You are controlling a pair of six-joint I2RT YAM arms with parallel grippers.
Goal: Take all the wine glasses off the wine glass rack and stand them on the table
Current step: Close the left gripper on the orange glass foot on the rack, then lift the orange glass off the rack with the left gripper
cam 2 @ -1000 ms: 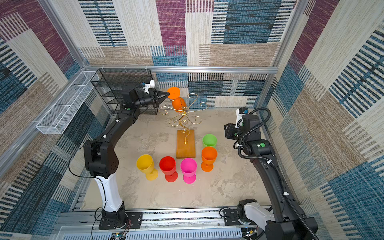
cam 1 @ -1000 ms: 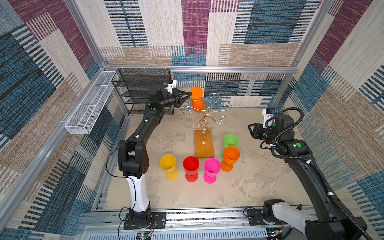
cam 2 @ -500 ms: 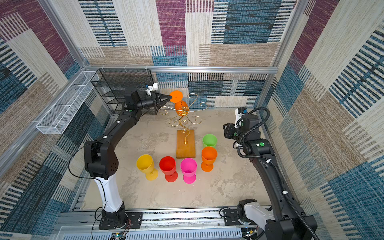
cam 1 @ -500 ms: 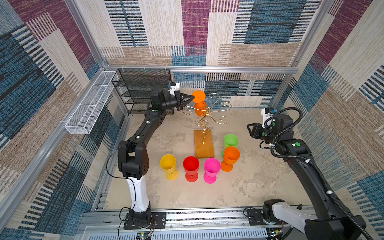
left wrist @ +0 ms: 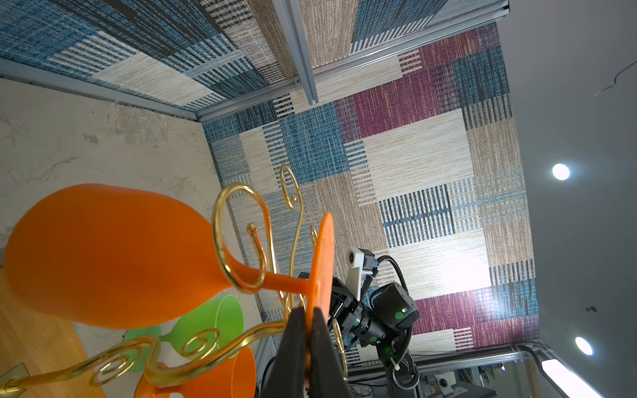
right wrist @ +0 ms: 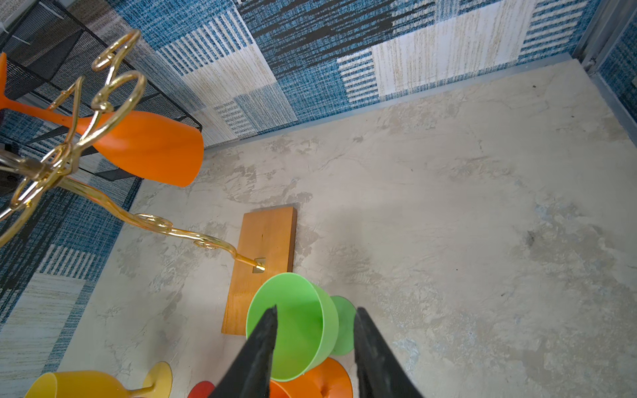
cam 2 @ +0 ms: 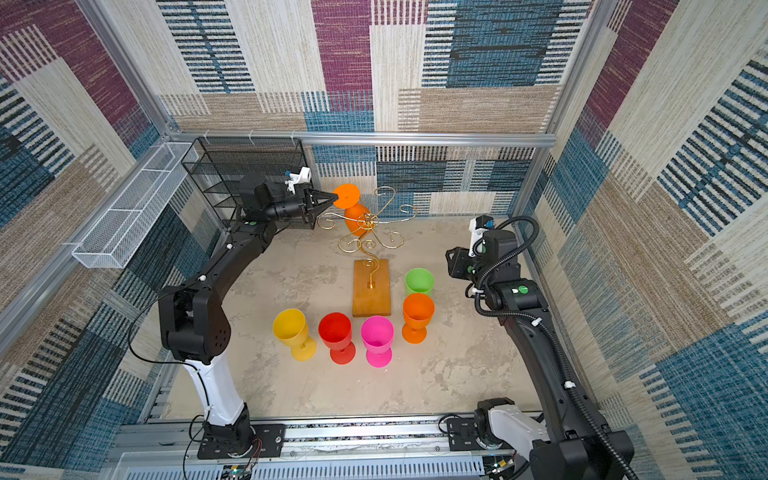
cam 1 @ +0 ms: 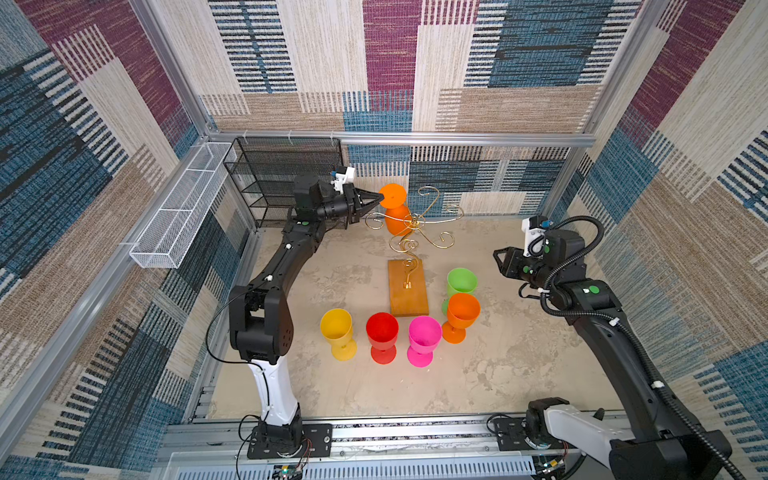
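On the rack (cam 1: 417,300), one glass (cam 1: 395,219) — left fingers (cam 1: 368,200) clamp its foot, right fingers (right wrist: 262,351) apart — five glasses (cam 1: 424,336) below.

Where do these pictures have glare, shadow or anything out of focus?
Left wrist view: ceiling lamps blow out, glare washes a wall patch, and the left gripper pinching the foot of the wine glass is a soft dark shape. Right wrist view: right gripper equally soft, faint shadow beside the base of the wine glass rack. Both top views: even light, sharp throughout.
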